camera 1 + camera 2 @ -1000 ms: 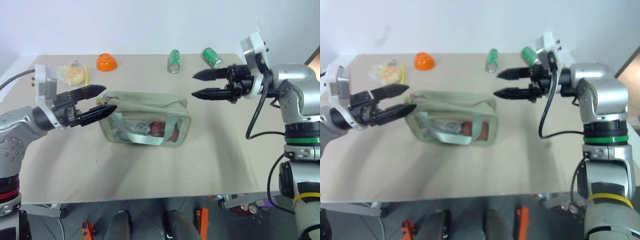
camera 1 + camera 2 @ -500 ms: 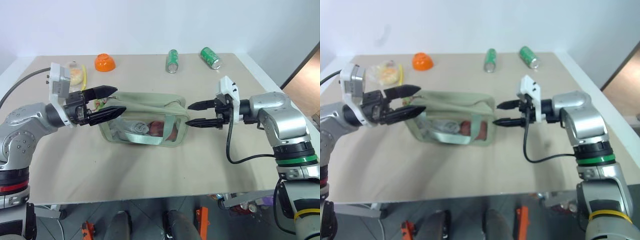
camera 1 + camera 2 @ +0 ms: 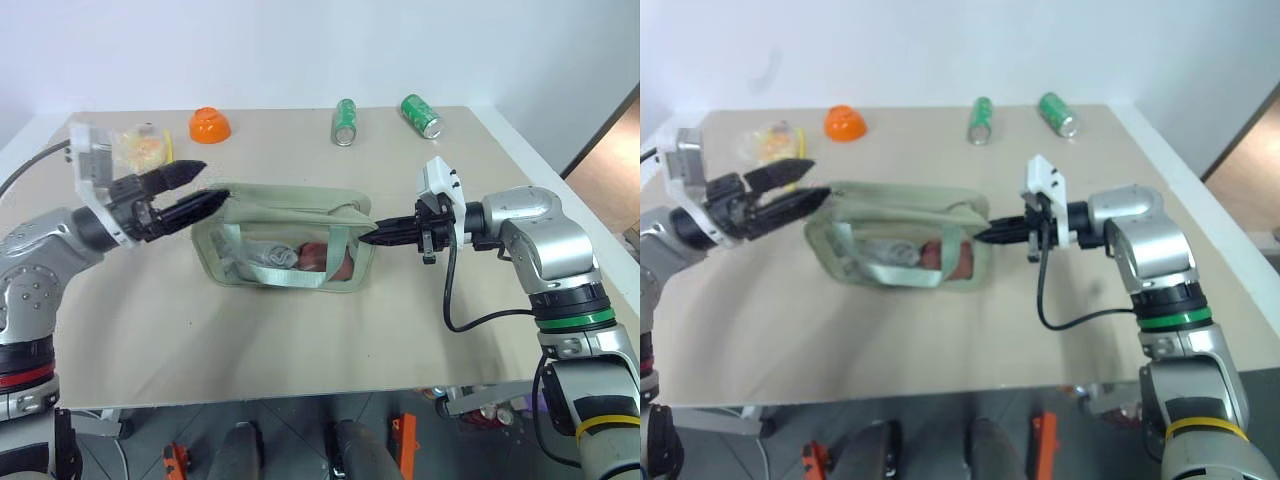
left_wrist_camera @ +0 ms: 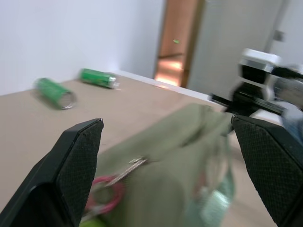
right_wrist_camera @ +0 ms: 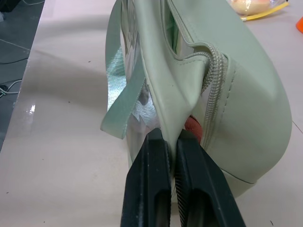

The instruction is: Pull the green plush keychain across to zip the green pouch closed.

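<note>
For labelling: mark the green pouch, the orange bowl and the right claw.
green pouch (image 3: 290, 207): left eye view, top fabric panel.
orange bowl (image 3: 211, 125): left eye view, its dome.
right claw (image 3: 378, 236): left eye view, shut fingertips.

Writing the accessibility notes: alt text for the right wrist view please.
The right gripper, its two black fingers shut, pinches the end wall of the green pouch, whose zipper curves open above. A webbing strap hangs off the pouch's side, over the beige table.
</note>
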